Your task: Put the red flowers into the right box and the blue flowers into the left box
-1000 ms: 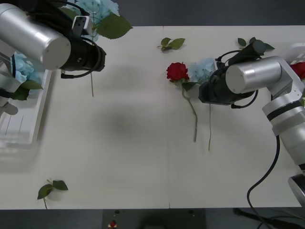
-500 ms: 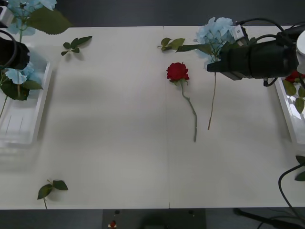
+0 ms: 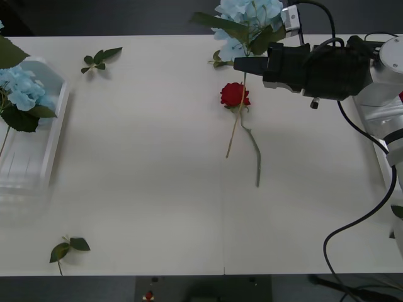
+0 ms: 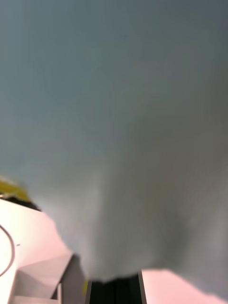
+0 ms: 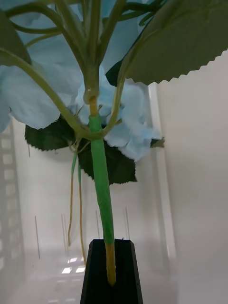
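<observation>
Fingers of the right gripper (image 3: 241,63) are clamped on the stem of a blue hydrangea (image 3: 247,17), held high over the far middle of the table (image 3: 145,189), its bare stem hanging down past the red rose (image 3: 235,94). This bloom belongs in the left box (image 3: 31,160), well apart across the table, so I judge the carry should stay high enough for the dangling stem to clear the rose, then lower slowly so the head settles inside the rim.

In the left wrist view, the left gripper (image 5: 110,270) has its black fingers closed on the green-taped stem of another hydrangea (image 5: 118,114), hanging above the white ribbed floor of the left box. A low release would keep the light stem from bouncing out.

Two hydrangeas (image 3: 22,89) already lie in the left box. The blooms are fluffy, pale sky-blue clusters with broad, toothed dark leaves. The rose is a small deep-red bloom on a thin grey-green stem, lying flat. The right box (image 3: 371,135) shows as a white rim at the table's right edge, partly behind the arm.
</observation>
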`<state>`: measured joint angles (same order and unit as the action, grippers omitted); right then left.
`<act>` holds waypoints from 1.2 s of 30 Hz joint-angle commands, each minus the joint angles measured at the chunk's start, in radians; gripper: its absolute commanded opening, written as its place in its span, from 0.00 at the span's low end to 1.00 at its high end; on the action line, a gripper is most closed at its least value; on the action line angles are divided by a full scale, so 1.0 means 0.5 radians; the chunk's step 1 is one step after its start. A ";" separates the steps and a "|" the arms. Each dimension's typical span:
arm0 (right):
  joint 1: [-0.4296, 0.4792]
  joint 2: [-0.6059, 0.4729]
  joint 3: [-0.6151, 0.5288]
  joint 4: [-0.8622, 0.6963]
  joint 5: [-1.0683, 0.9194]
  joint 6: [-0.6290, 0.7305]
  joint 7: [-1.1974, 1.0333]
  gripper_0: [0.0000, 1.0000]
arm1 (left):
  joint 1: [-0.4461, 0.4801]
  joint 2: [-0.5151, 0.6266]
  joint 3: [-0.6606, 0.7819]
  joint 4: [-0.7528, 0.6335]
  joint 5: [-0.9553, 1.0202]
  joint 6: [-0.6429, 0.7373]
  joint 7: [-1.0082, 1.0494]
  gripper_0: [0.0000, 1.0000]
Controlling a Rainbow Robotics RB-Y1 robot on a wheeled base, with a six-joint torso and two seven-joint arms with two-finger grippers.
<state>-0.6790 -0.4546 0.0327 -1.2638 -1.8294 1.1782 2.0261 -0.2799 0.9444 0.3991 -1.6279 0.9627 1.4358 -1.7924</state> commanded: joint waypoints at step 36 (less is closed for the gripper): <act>-0.188 0.780 0.600 -0.028 -0.238 -0.592 0.608 0.00 | -0.143 0.044 -0.584 0.593 -0.416 -0.831 -0.054 1.00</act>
<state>-0.7462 -0.0758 0.3525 -1.2629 -1.9301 0.8682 2.2947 -0.3087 0.9443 0.0957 -1.3201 0.7576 1.0292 -1.7924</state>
